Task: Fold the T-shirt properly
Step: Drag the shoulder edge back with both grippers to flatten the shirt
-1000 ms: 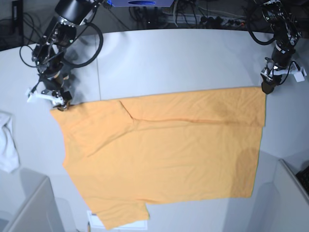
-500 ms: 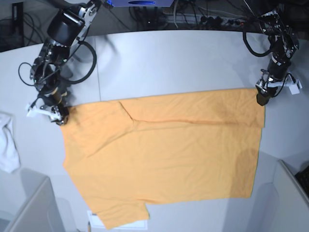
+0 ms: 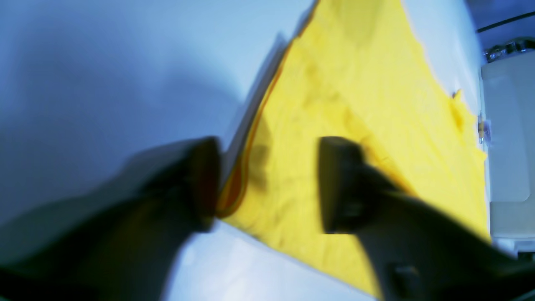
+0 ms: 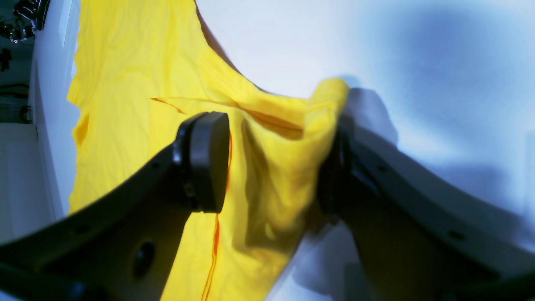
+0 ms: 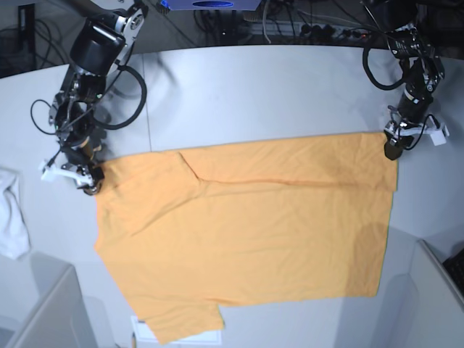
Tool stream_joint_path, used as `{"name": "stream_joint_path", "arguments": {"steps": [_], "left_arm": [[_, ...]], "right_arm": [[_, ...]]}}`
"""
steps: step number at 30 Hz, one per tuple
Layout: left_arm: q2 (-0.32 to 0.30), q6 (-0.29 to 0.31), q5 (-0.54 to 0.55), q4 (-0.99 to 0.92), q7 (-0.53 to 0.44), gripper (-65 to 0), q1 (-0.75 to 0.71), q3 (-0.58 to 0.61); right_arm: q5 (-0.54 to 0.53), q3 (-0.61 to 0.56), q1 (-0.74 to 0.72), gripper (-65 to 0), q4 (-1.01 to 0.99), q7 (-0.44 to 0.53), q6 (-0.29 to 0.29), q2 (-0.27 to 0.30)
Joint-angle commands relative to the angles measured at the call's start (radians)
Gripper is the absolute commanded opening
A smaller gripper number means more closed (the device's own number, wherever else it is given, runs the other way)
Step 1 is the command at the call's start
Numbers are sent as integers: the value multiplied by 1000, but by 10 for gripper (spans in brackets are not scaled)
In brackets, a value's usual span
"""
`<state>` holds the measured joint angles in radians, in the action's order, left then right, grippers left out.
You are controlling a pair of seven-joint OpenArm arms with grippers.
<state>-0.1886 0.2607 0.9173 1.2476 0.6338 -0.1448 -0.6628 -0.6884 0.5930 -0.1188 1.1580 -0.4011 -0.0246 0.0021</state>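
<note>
Claws sit at 2 corners of the T-shirt (image 5: 246, 232), which lies spread flat on the gray tabletop (image 5: 268, 94). The right claw (image 4: 271, 163) has its jaws apart, straddling a bunched-up corner of the fabric; the cloth rises in a fold between them and drapes against the pad at 3 o'clock, while the pad at 9 o'clock stands just clear of it. In the base view this claw (image 5: 93, 183) is at the shirt's 10 o'clock corner. The left claw (image 3: 267, 184) also has its jaws apart, 1 finger above the bare tabletop beside the hem and the other over the cloth, with the shirt's edge between them; the view is blurred, so contact is hard to judge. From the base camera it (image 5: 394, 148) stands at the shirt's 2 o'clock corner. A folded band runs along the shirt's 12 o'clock edge. A white cloth (image 5: 11, 214) lies well apart at 9 o'clock.
</note>
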Motion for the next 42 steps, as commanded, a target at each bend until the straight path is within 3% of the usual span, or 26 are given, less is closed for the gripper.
{"name": "stream_joint_path", "arguments": {"steps": [1,10,12,14,15,17,22,29,42], "left_arm": [[7,-33,-43,-10,74,-431,-8,22],[5,-34,-43,-4,74,-650,-5,24],[5,-34,-42,-4,74,-650,-5,27],[4,-34,-42,-4,74,-650,-5,28],[4,-34,-42,-4,74,-650,-5,25],[-1,-36,-42,-1,77,-650,-9,30],[-35,-36,-50,56,192,-650,-23,24],[-70,-36,-47,191,195,-650,-134,24],[-87,-36,-45,346,195,-650,-326,24]], "right_arm": [[36,-5,9,-342,-19,-66,-53,-6],[36,-5,3,-359,-25,-37,-51,20],[36,-5,3,-447,-25,-38,-51,22],[36,-5,3,-605,-29,-38,-51,22],[36,-5,3,-650,-31,-38,-51,22],[36,-5,3,-650,-31,-37,-51,22],[34,0,21,-650,4,-57,-51,22],[29,5,132,-650,208,-146,-53,16],[28,5,376,-650,443,-146,-53,12]]}}
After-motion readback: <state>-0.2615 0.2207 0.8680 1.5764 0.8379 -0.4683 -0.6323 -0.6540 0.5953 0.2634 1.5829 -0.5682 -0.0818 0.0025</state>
